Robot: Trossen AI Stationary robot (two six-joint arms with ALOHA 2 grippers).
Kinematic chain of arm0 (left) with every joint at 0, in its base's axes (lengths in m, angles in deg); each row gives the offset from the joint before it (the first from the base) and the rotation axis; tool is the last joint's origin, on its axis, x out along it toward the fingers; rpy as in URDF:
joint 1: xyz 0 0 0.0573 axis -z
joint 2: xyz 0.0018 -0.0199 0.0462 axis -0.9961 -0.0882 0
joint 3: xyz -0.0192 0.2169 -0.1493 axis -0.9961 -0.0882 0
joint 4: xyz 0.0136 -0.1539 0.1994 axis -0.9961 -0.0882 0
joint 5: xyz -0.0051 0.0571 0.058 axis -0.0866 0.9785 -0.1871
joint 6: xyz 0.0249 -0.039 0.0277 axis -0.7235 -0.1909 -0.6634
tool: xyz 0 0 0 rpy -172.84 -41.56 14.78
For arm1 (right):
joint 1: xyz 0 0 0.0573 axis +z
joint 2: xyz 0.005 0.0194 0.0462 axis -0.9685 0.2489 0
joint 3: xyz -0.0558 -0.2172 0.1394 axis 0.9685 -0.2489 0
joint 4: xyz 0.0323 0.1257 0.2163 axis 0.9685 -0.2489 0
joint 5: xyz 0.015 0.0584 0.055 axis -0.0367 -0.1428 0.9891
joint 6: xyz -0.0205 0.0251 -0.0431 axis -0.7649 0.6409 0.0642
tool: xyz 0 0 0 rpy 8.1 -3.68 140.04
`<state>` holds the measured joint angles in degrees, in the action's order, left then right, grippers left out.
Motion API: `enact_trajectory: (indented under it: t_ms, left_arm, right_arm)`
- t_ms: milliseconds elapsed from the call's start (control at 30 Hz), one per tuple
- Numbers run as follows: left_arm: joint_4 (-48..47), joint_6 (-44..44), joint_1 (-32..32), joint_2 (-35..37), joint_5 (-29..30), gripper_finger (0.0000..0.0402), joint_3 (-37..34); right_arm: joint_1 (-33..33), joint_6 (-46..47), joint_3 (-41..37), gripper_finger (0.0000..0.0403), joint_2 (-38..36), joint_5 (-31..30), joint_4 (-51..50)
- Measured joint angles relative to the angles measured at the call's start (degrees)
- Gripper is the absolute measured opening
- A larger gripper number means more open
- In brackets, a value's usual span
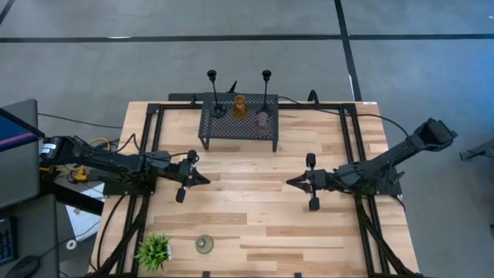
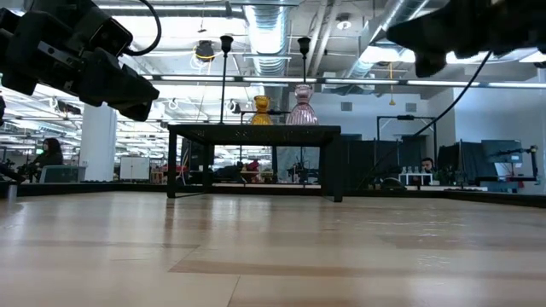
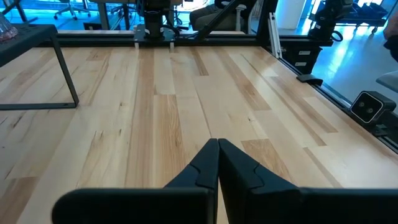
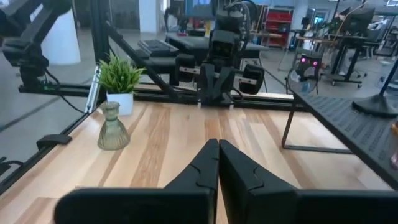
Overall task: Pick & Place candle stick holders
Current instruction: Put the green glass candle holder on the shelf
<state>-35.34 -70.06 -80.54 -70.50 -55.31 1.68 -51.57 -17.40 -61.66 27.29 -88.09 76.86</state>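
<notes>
On the far middle of the table (image 1: 255, 232) stands the mesh stand (image 1: 239, 130), and on it my four holders sit: one tall stem (image 1: 214, 94) at the left end, the other tall stem (image 1: 265, 91) toward the right, with one squat holder (image 1: 240, 106) between them and another in front of the right stem. My left gripper (image 1: 202, 179) hangs over the boards left of centre and my right gripper (image 1: 292, 182) right of centre, tips facing each other, well apart, both in front of the stand. At the near left corner stands the small plant (image 1: 153, 251), with the fifth holder (image 1: 204, 245) just to its right.
</notes>
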Motion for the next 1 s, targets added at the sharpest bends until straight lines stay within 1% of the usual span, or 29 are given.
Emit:
enact_trajectory:
  t_ms: [100,200,400,467,533,667,767,833,1000]
  left_arm:
    - [0.00,0.00,-0.02,0.00,0.00,0.0008,0.00]
    - [0.00,0.00,0.00,0.00,0.00,0.0008,0.00]
    - [-0.44,0.02,-0.02,0.00,-0.70,0.0008,0.00]
    - [-1.67,0.02,-0.02,0.00,-3.62,0.0008,0.00]
    - [-2.33,0.17,0.06,0.00,-7.94,0.0008,0.00]
    - [-2.59,-0.07,0.80,0.00,-18.90,0.0008,-0.09]
    - [-2.60,-2.58,1.75,0.00,-26.72,0.0008,-0.93]
    - [-2.55,-3.79,2.53,0.00,-28.60,0.0008,-1.56]
    - [-2.54,-3.36,4.07,0.00,-28.62,0.0008,-4.00]
  right_arm:
    - [0.47,0.00,-2.97,0.0001,0.09,0.32,6.07]
    - [1.14,0.10,-5.34,0.0001,0.15,1.55,9.04]
    - [2.29,1.65,-6.62,0.0001,0.15,1.54,9.24]
    - [2.24,1.68,-6.62,0.0001,0.15,1.55,9.21]
    - [2.23,1.66,-6.62,0.0001,0.15,1.54,9.23]
    - [2.05,1.66,-6.62,0.0001,0.15,1.53,9.07]
    - [1.73,1.68,-6.62,0.0001,0.15,1.53,9.06]
    - [1.39,1.67,-6.62,0.0001,0.15,1.53,9.06]
    - [0.58,1.70,-6.62,0.0001,0.15,1.53,9.08]
